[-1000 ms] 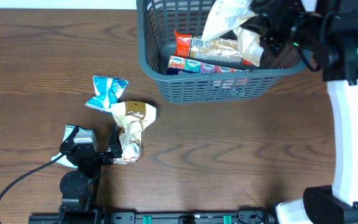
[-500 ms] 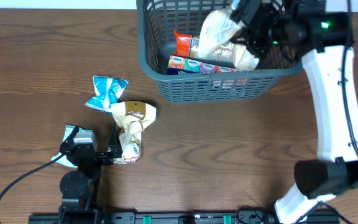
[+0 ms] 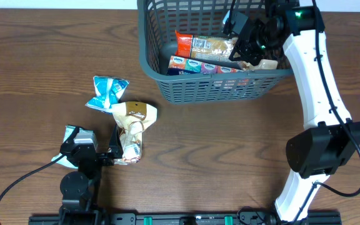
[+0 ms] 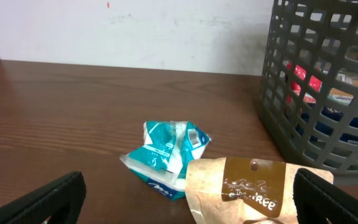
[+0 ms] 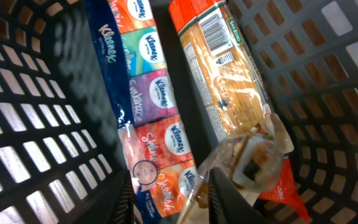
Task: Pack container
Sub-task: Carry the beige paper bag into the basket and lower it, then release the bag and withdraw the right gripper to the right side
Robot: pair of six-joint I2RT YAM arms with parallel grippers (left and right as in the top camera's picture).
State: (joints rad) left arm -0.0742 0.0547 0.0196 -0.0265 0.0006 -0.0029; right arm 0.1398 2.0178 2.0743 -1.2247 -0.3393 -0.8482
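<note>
– Two packs are seen lying flat in the container: a tissue multipack and, a little apart from its far side, a long cracker pack with orange ends. Where is the container placed?

– It is set upright at the far edge of the table, right of centre, with its lattice walls and thick rim shown from above.

– And the right gripper?

– It is lowered inside the container, toward the right end. The jaws are set a narrow way apart. A crinkled fold of a clear-wrapped pale packet is seen between them and just beyond. Whether that fold is actually pinched cannot be told.

– What is found outside the container?

– At the near left, a blue-and-white packet and a tan packet are laid touching each other on the wood, close to the container. A teal packet is partly hidden at the left gripper's left side.

– How is the left gripper held?

– It is held well above the table, just beside the tan packet. Its jaws are spread wide and nothing is gripped. The tan packet's end is seen just ahead of the fingers.
</note>
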